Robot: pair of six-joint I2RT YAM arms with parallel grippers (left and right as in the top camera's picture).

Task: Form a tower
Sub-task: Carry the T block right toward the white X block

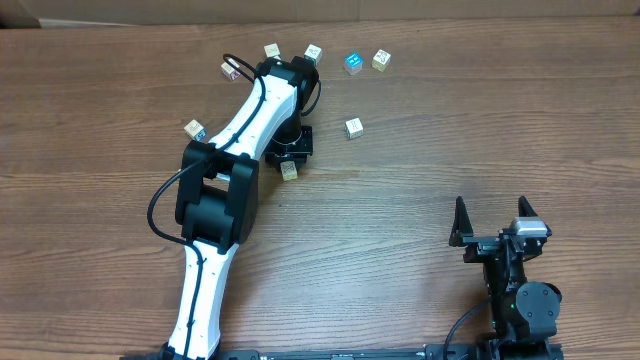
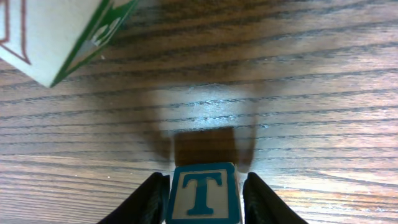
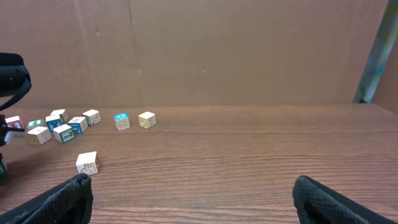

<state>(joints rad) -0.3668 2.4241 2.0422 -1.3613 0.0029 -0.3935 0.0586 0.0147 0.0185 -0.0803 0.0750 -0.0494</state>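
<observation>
Nearest the robot, at five o'clock on the worktop (image 1: 450, 120), the right gripper (image 1: 490, 205) waits with its jaws spread wide and nothing between them. Past the centre, toward eleven o'clock, the left gripper (image 2: 204, 179) is part open around a blue-lettered T cube (image 2: 202, 194), low over the wood.

Between its fingers, at its six o'clock in the overhead view, the T cube shows as a pale block (image 1: 290, 172). It looms large in the left wrist view, but whether it tops a tower or is a single cube cannot be told. The height there in cubes cannot be read.

The cubes look light, stiff and smooth-faced. A square pinch across two flat sides at mid-height should hold one, while a corner grip could slip. A one-cube-wide stack would likely topple at a nudge.

A single cube (image 1: 353, 127) lies at one o'clock. More loose cubes (image 1: 352, 63) are strewn from eleven to one, near the far edge and the cardboard wall (image 3: 205, 50). Bare wood toward three and six o'clock gives the most room to move.
</observation>
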